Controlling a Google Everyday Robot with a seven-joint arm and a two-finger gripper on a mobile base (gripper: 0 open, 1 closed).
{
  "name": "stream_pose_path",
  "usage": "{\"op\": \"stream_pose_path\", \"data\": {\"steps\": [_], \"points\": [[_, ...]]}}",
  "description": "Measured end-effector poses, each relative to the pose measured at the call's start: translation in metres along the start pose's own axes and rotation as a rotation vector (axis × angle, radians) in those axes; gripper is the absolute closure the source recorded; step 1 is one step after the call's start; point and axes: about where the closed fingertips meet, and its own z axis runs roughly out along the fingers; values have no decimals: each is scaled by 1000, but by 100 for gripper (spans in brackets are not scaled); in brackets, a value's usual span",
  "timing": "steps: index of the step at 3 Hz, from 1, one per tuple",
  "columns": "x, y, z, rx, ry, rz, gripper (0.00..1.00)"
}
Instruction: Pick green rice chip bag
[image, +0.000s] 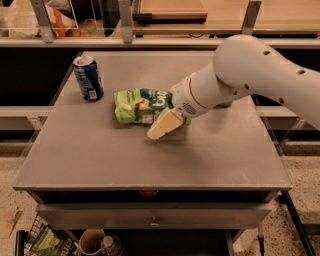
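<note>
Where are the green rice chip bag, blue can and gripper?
green rice chip bag (136, 106): camera view, on its crinkled left half.
blue can (88, 80): camera view, on its side wall.
gripper (161, 126): camera view, pale tip at the bag's near-right edge.
</note>
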Motion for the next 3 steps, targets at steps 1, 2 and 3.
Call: {"op": "stream_pose_path", "data": {"steps": [1, 2, 3], "points": [[3, 4, 2, -12, -6, 8, 41], [4, 6, 4, -15, -22, 16, 64], [-1, 2, -2, -11, -55, 40, 87]]}}
